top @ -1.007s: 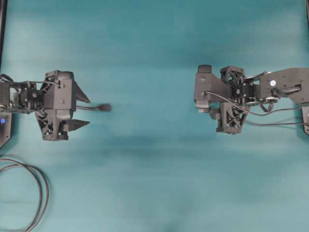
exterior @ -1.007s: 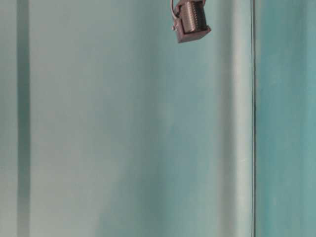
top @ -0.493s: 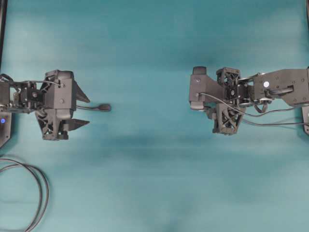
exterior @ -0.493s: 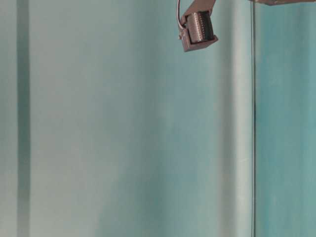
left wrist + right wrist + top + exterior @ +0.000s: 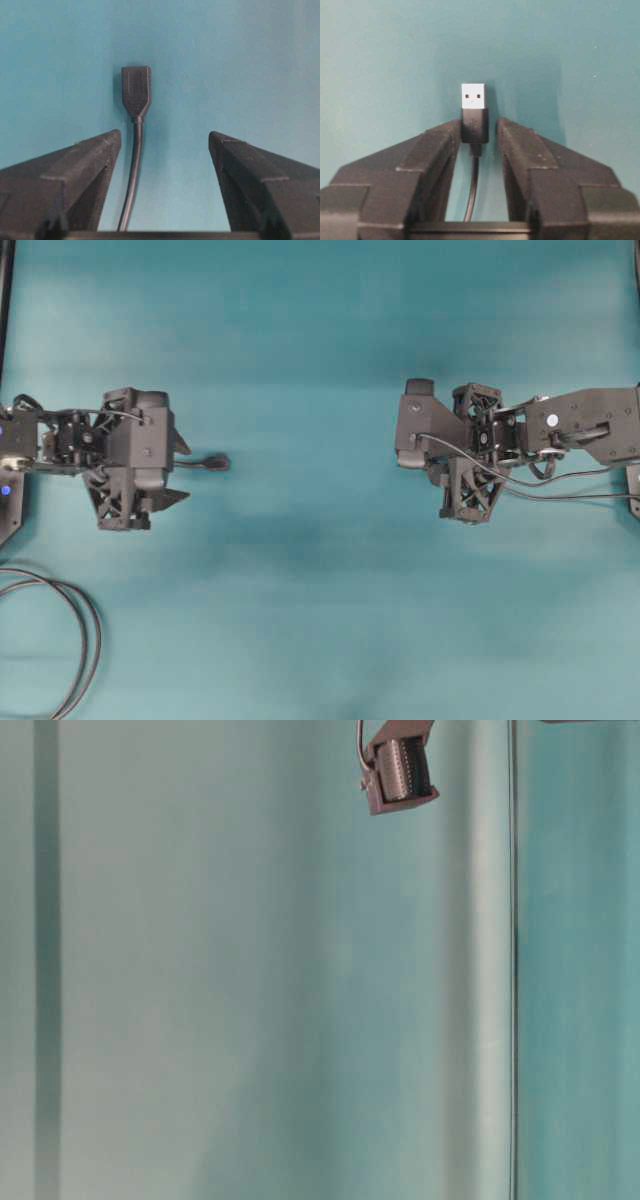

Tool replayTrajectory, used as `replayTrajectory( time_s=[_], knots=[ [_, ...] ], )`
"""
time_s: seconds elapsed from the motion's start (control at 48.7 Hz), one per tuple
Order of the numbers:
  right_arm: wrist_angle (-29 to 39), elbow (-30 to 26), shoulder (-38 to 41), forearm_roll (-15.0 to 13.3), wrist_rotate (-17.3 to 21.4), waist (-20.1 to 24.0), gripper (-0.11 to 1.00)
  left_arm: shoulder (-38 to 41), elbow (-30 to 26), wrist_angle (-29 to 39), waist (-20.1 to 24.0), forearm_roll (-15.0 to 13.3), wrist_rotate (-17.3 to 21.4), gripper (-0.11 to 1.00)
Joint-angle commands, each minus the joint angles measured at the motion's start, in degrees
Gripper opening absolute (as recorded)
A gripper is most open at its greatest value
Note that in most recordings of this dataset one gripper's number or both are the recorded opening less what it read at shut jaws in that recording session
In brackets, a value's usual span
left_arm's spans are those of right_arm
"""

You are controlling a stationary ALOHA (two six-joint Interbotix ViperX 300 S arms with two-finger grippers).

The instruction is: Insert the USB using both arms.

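USB plug (image 5: pixel 473 107), silver metal tip on short dark body, thin dark cable trailing back: lying on the teal table (image 5: pixel 570 60) at the right, long axis straight out from the right claw (image 5: pixel 478 121), tip pointing left. Claw fingers close on both sides of the dark body, a sliver of gap on one side; clamped or not, cannot tell. Far left: all-black blunt socket end (image 5: pixel 136 92) just beyond the wide-apart left claw (image 5: pixel 165 133), unheld, facing right.
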Motion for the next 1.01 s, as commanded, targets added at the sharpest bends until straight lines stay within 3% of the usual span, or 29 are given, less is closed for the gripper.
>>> replayTrajectory(
  time_s=[0.0, 0.103, 0.349, 0.986],
  knots=[
    [0.35, 0.18, 0.0, 0.0, 0.18, 0.79, 0.29, 0.88, -2.02, -0.35, 0.18, 0.18, 1.76, 0.81],
    [1.05, 0.09, 0.0, -0.09, 0.18, 1.05, 0.2, 1.93, -2.46, -0.44, 1.05, 0.18, 2.64, 0.8],
    [1.85, -0.09, 0.09, 0.0, 0.18, 1.23, 0.2, 2.11, -2.46, -1.05, 4.66, 0.18, 2.9, 0.8],
    [1.67, 0.26, 0.09, -0.09, 0.09, 1.23, 0.2, 7.73, -5.8, -2.29, 3.6, 0.09, 2.81, 0.81]
  ],
)
